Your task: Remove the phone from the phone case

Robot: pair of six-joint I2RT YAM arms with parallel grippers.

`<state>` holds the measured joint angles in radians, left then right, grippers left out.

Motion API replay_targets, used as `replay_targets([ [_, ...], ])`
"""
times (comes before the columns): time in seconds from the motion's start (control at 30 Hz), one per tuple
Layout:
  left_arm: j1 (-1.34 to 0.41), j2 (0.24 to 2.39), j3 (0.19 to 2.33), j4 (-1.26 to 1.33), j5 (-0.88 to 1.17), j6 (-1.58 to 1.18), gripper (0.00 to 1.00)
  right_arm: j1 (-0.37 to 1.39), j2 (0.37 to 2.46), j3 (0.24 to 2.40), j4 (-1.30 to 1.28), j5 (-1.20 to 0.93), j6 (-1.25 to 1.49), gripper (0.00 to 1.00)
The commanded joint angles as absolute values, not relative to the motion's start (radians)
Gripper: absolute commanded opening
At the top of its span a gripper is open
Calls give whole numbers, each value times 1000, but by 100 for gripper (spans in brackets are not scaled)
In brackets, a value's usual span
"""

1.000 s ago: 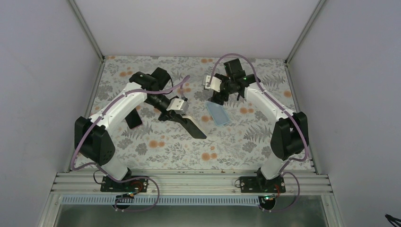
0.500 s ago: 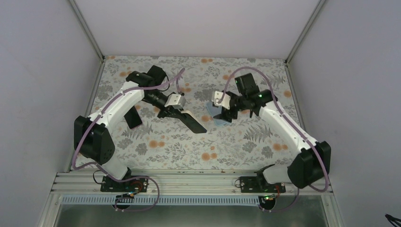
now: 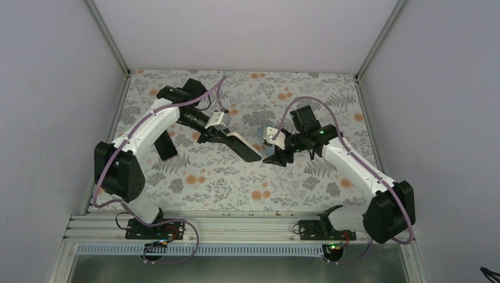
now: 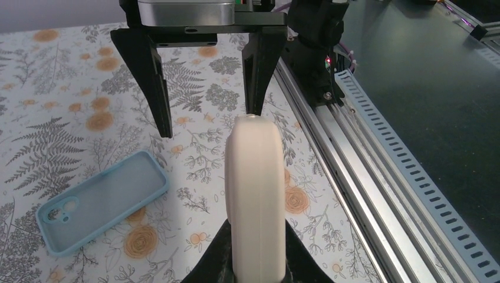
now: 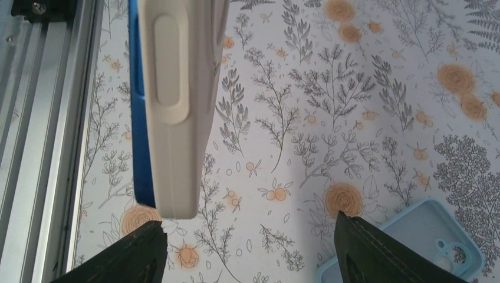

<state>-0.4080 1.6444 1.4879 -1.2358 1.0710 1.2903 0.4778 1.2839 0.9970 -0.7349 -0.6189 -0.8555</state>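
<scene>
Top external view: the phone (image 3: 243, 147) points its long axis at the right pincer (image 3: 275, 156).
The left pincer (image 3: 224, 137) pinches its near end; right pincer spread; blue case (image 4: 100, 200) on bench (image 3: 236, 183) empty.

Phone (image 4: 255, 194): we're looking at a cream shell, smooth matt plastic, with a fine seam along its edge.
Phone case (image 4: 100, 200): light blue, soft-looking plastic, satin, we'd say.
Table cover (image 4: 53, 141): floral print, matt; cloth or paper, we can't tell.
Rail (image 4: 354, 159): bare metal, brushed, dull sheen.
Right gripper's fingers (image 5: 377, 250): black plastic, matt, faintly lined.
</scene>
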Motion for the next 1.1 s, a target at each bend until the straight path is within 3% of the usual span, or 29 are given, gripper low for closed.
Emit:
replay_targets([
  [0.0, -408, 1631, 1499, -1226, 1169, 1307, 2, 486, 1302, 1038, -711, -675, -833, 73],
  [0.6, -408, 1633, 1490, -1193, 1154, 1279, 2, 486, 1286, 1055, -732, -670, -841, 71],
  [1.07, -419, 1675, 1523, -1356, 1215, 1399, 2, 480, 1335, 1127, -623, -548, -811, 71],
])
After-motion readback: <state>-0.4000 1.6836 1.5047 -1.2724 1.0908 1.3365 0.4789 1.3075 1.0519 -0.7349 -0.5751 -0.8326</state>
